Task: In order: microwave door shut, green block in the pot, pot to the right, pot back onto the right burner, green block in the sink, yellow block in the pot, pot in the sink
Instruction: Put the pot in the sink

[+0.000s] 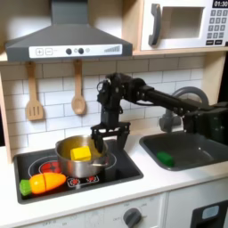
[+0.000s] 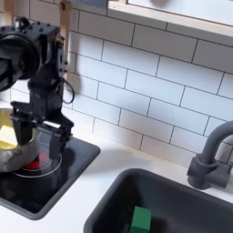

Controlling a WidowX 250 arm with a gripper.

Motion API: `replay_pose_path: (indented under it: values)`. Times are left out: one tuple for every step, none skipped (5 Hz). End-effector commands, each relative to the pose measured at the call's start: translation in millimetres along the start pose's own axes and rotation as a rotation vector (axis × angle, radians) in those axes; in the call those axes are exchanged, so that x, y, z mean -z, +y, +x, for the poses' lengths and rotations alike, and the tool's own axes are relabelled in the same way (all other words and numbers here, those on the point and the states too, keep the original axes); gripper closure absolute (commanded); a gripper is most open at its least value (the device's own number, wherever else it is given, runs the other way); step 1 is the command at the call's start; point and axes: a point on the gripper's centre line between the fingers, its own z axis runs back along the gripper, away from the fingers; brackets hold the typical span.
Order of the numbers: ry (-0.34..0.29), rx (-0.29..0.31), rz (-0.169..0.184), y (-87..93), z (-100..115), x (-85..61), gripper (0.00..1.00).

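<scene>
Steel pot [image 1: 82, 156]: seen in the first exterior view on the stovetop [image 1: 125, 167], over the burner nearer that view's right; its rim is partly visible in the second exterior view at that view's left edge.
Yellow block [image 1: 81, 153]: lying inside the pot, so that step is judged done.
Green block [image 1: 166, 158]: resting on the floor of the sink [image 1: 209, 160], well apart from the pot; also visible at the bottom of the second exterior view.
Microwave door [image 1: 181, 25]: seen shut.
Gripper [image 1: 109, 140]: spread open, nothing held; placed at the pot's rim on the first exterior view's right side, one finger apparently over the wall. Whether it touches the metal cannot be told.
Step in hand: judged to be the last one, carrying the pot to the sink.
Handling: the pot is expected to be stiff, smooth and slippery, light for its width, with the loose block free to slide inside.
Where to hold: the thin wall is best pinched between the fingers, one inside and one outside, since the body is too wide to span; a short side handle would also serve.
Risk: tilting under an off-centre grip could spill the block.
Bystander: a toy carrot [image 1: 43, 183] lies at the stovetop's front corner, clear of the path.
</scene>
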Motion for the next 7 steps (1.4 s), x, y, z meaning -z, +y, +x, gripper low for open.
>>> replay_pose_path:
  values:
    - [0.025,0.017,-0.016,0.2,-1,13.4,0.00]
    - [0.005,0.035,-0.023,-1.7,4,14.1,1.00]
    - [-0.011,0.049,-0.032,-6.1,4,12.0,1.00]
    - [-0.032,0.087,-0.042,-15.3,5,7.9,1.00]
    - [-0.023,0.125,-0.050,-23.4,6,8.7,1.00]
    - [-0.033,0.173,-0.058,-39.8,8,5.0,1.00]
    - [-0.047,0.231,-0.059,-55.8,10,-1.0,1.00]
